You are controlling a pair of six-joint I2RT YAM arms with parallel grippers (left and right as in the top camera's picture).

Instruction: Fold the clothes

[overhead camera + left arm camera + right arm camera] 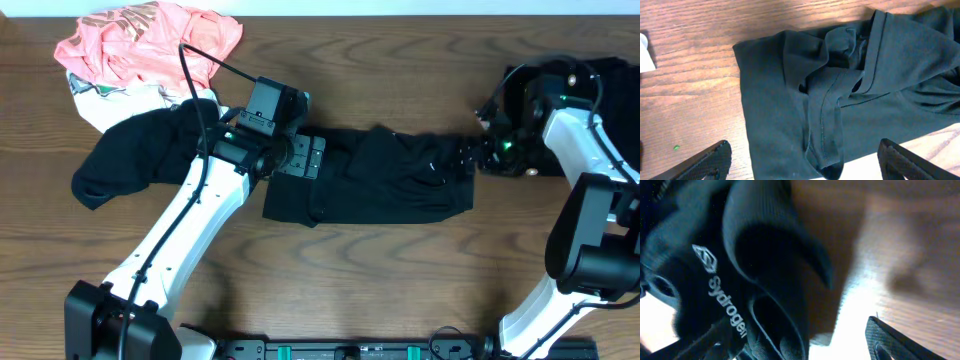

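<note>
Black garment [385, 180] lies w/ L gripper [802, 152] apart above its left end, R gripper [795, 327] apart at right end.

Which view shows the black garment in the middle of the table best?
The overhead view: nearly the whole black garment shows at once. The left wrist view shows only one end, close, with hems and folds. The right wrist view shows dark fabric with a white logo; whether it is the same garment, I cannot tell.

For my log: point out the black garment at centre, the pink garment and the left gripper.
centre black garment [392, 186], overhead view, mid-cloth.
pink garment [140, 40], overhead view, its middle.
left gripper [806, 161], left wrist view, midway between fingertips.
</note>
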